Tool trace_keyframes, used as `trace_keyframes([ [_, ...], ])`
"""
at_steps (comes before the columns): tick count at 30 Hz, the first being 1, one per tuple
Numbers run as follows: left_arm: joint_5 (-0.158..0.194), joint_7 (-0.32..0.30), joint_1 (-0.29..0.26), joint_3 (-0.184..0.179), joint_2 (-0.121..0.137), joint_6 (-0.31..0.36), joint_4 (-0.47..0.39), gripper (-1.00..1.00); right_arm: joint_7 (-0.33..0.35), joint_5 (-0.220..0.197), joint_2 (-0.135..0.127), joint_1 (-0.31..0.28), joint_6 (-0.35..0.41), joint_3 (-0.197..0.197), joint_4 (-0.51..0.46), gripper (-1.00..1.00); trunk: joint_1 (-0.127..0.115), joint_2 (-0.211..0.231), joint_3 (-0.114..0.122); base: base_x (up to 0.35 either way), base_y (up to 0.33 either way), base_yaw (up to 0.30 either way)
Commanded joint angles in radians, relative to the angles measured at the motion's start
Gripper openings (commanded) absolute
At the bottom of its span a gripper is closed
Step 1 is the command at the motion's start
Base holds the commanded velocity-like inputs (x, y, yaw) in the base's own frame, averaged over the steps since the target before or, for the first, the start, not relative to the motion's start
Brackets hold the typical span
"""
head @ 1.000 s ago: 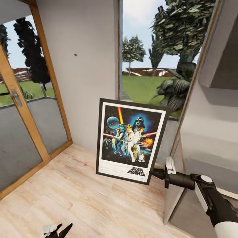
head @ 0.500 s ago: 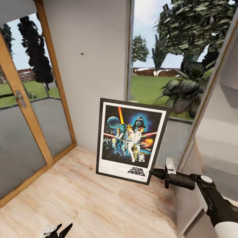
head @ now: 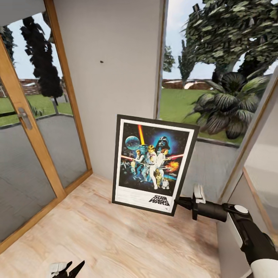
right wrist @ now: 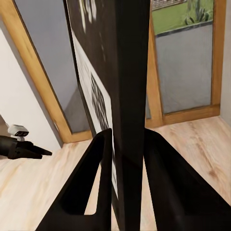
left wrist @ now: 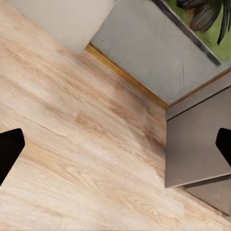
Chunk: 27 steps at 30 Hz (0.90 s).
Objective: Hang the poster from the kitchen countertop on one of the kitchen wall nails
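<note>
Right tool (head: 177, 201): fingers (right wrist: 91, 192) clamped on the lower right corner of the poster (head: 153, 164), one finger on each face of the black frame, as the right wrist view shows edge-on.

Poster: held upright and slightly tilted, clear of the wooden floor (head: 116, 235), artwork facing the robot, in front of the wall panel (head: 112, 77).

Left tool (head: 69, 269): low at the near left, fingers spread apart with nothing between them; it hangs over bare floor.

Wall nail (head: 102, 61): small dark mark high on the grey panel, above and left of the poster; probably the nail, though too small to be certain.

Surroundings: glazed wooden door (head: 27, 123) at left; window onto a garden at right.

Step in hand, as judged: carrying the poster to the nail. To do it well, the robot should face the panel squarely, lift the poster until its top edge is above the nail, hold the frame flat to the wall and level, then lower it gently. A single-corner grip invites swinging, so slow motion is advisable.
</note>
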Motion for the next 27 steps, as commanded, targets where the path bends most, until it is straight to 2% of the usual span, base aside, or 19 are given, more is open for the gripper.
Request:
trace_keyframes([
  [1, 0.002, -0.002, -0.001, -0.002, 0.0, -0.005, 0.001, 1.0, 0.007, -0.004, 0.0, -0.001, 0.015, 0.0, 0.0, -1.0, 0.001, -0.002, -0.002, 0.227, 0.241, 0.0],
  [27, 0.002, -0.002, -0.001, -0.002, 0.0, -0.005, 0.001, 1.0, 0.007, -0.003, 0.0, -0.001, 0.015, 0.0, 0.0, -1.0, 0.001, -0.002, -0.002, 0.205, 0.256, 0.0],
])
